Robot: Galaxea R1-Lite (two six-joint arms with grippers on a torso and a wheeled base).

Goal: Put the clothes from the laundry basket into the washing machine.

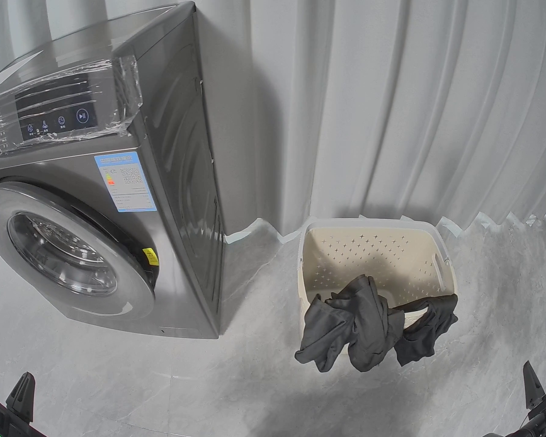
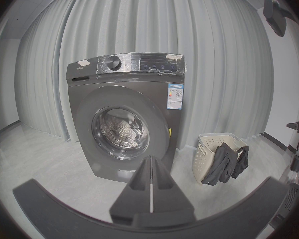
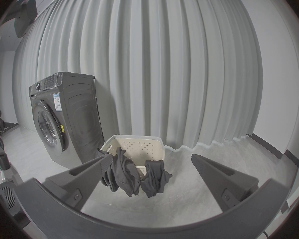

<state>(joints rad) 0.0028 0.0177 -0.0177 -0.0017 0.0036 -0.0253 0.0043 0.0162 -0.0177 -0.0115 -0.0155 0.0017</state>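
Dark clothes (image 1: pixel 358 323) drape over the near rim of the cream laundry basket (image 1: pixel 375 247), right of the washing machine (image 1: pixel 176 153) (door shut). Left hand (image 2: pixel 151 158) pinched closed, empty; right hand (image 3: pixel 151 156) spread wide, empty.

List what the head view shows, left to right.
Washer → basket → right gripper

Washing machine door (image 1: pixel 64 253) shut, laundry basket (image 1: pixel 376 247) open-topped, clothes (image 1: pixel 364 323) draped over it
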